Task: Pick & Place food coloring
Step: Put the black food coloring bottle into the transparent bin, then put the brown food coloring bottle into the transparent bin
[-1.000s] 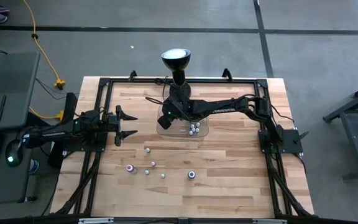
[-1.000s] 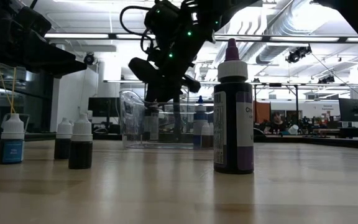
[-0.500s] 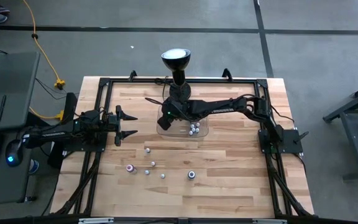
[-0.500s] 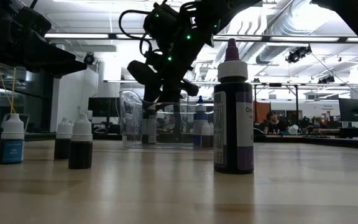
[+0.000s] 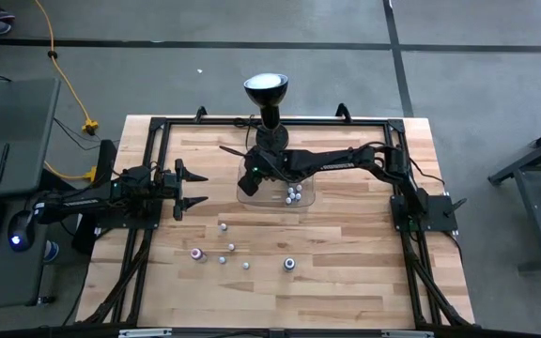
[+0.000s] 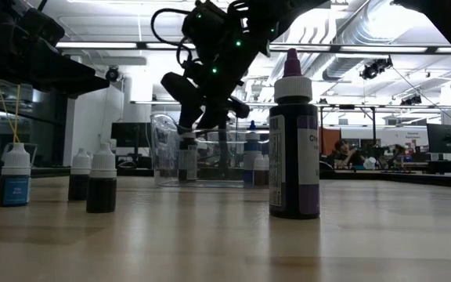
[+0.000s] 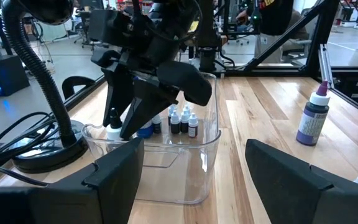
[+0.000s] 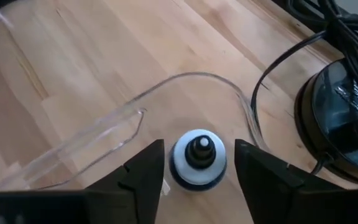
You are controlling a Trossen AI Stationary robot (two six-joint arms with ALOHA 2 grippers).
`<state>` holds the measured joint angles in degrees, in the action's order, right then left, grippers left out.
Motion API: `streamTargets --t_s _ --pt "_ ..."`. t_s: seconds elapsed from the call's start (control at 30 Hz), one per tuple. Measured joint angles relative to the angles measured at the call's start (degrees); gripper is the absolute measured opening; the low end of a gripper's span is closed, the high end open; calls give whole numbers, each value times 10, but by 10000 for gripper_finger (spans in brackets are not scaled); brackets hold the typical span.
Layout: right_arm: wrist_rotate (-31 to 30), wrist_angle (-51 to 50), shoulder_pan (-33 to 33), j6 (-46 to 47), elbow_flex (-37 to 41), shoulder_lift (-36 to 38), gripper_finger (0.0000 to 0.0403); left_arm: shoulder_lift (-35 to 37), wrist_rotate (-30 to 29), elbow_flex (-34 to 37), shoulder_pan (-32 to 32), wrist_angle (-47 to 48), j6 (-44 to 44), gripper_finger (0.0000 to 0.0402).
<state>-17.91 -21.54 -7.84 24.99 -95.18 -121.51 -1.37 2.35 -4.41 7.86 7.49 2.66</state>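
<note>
Food coloring bottles are split btw the wooden tabletop (image 5: 346, 272) and the clear tray (image 5: 306, 198) near the far edge, by the black lamp (image 5: 266, 92). Right arm reaches across w/ its hand (image 8: 197, 163) down in the tray's corner, fingers (image 8: 143, 167) spread either side of a white-capped bottle (image 8: 197, 157) standing upright on the tray floor, not touching it afaict, so nothing gripped. Left hand (image 5: 193, 188) waits over the tabletop's left side, fingers apart, empty. A small cluster of bottles (image 5: 292, 194) stands in the tray's other end. Loose ones on the tabletop: a tall purple bottle (image 6: 294, 141) nearest the low cam, a blue-label one (image 6: 14, 176) and two dark ones (image 6: 94, 182) off to the side.
</note>
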Motion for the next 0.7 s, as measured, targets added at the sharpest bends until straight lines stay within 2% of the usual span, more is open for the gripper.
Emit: streamTargets --t_s 0.23,0.37,0.7 --pt "16 -4 10 -10 -26 0 215 0 0 0 0 0 0 278" --pt "17 -44 18 -13 -50 5 220 0 0 0 0 0 0 278" --pt "-51 -157 42 -26 -65 70 221 0 0 0 0 0 0 278"
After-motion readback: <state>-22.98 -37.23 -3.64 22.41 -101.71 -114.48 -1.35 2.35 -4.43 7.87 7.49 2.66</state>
